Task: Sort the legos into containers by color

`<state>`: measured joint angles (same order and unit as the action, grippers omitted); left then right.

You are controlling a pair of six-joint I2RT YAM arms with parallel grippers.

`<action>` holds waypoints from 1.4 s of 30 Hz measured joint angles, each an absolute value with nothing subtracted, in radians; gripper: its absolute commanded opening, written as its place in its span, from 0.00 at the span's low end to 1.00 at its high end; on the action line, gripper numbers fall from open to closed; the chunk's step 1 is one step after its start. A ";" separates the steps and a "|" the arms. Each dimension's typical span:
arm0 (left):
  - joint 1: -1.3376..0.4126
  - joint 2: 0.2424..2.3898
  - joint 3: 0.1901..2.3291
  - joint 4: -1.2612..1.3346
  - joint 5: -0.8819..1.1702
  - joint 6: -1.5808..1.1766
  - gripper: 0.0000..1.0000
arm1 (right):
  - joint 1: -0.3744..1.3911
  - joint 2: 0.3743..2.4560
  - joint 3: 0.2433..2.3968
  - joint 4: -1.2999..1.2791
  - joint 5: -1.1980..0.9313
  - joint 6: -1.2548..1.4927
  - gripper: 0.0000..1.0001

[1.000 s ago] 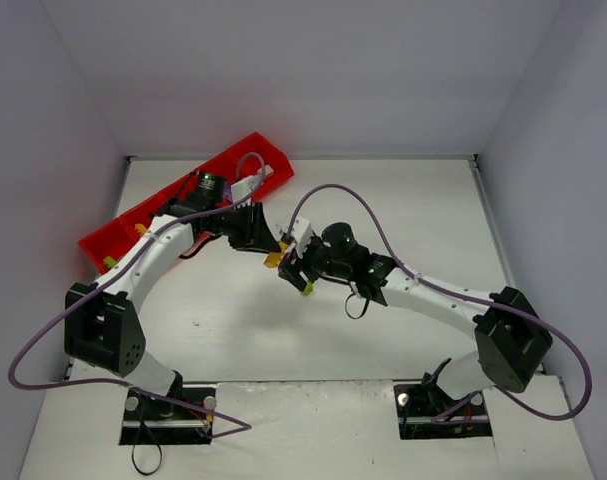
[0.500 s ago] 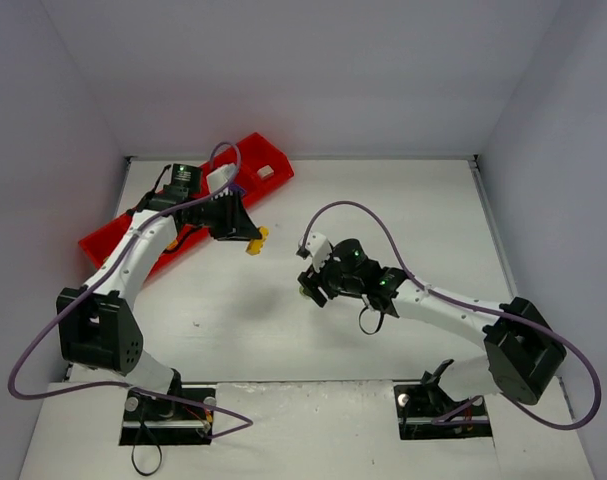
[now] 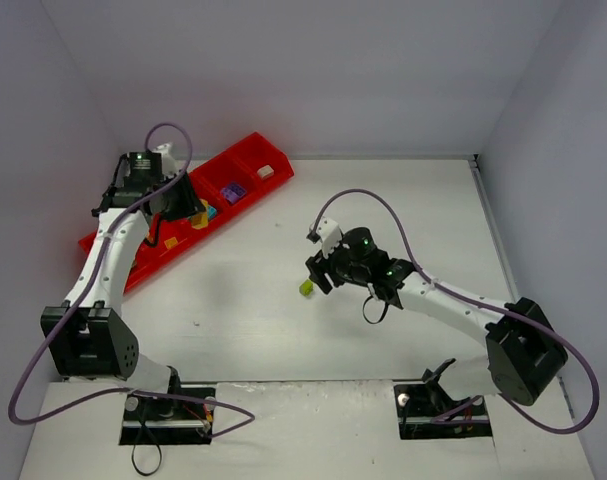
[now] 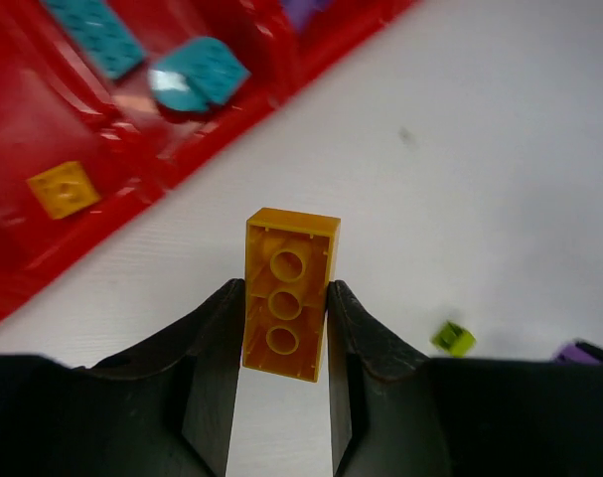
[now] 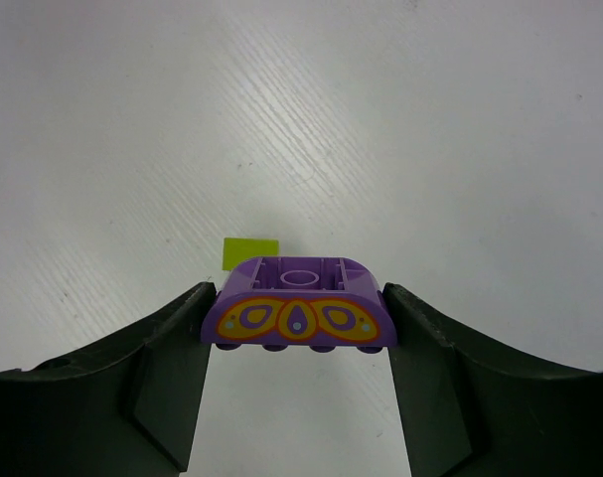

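Right now the left gripper (image 4: 286, 290) is clamped on an orange brick (image 4: 289, 294), a two-by-four piece held by its long sides with its hollow underside facing the wrist camera and its far end clear of the jaws. It hangs at the near edge of the red tray (image 4: 13, 238), which lies slanted along the far left of the table (image 3: 403, 200). From the wrist view I cannot tell whether the brick is over a compartment or over the table beside it. Two teal bricks (image 4: 197, 75) lie in the compartment nearest the gripper, and a small orange brick (image 4: 65, 189) sits in the next one to the left. The main risk is a release here, which would likely put orange among teal or bounce it off the rim onto the table. The gripper probably needs to move left and further over the tray first. With only the near end of the brick pinched, it could also pivot in the jaws during that move. The right gripper (image 5: 299, 298), well apart at mid-table, is closed on the ends of a purple brick (image 5: 299, 316) with a printed curved face. A lime green brick (image 5: 251, 252) rests on the table just beyond it. The purple compartment (image 3: 233, 192) lies beside the left arm, so going there now could make the arms collide.
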<state>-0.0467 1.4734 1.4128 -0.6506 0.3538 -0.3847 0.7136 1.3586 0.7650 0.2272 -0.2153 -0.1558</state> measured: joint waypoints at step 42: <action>0.009 1.588 1.446 -0.547 0.183 -0.481 0.63 | 0.692 1.367 0.891 0.228 -0.372 -0.203 0.05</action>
